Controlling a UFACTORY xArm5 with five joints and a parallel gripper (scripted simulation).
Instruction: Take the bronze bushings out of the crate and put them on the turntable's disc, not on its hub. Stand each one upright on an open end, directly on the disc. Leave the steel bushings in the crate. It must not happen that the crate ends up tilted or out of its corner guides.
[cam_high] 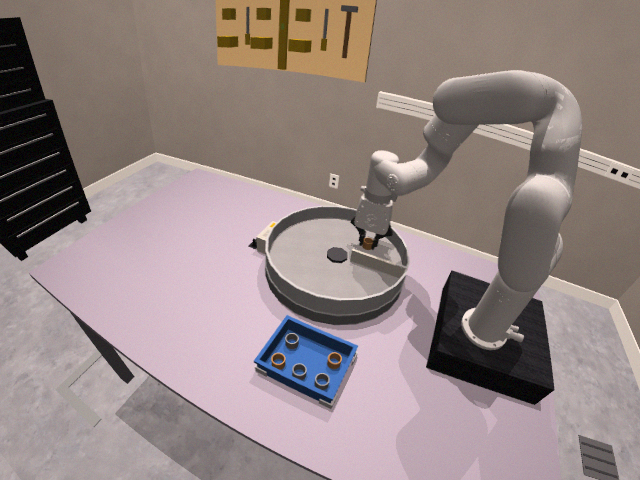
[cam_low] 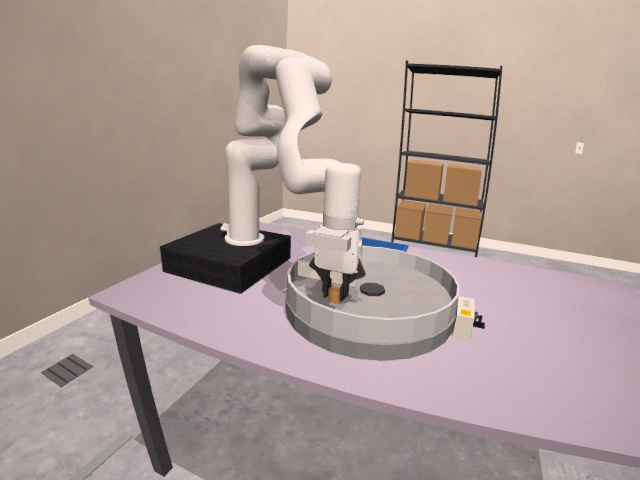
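Observation:
My gripper is shut on a bronze bushing, held upright low over the grey turntable disc, behind a radial divider wall and to the right of the dark hub. In the exterior view the gripper holds the bushing just inside the near rim, at or just above the disc surface. The blue crate holds two bronze bushings and three steel bushings, all upright.
The turntable has a raised rim all round and a small control box at its side. The arm's black base block stands right of the crate. The table edge runs near the crate's front.

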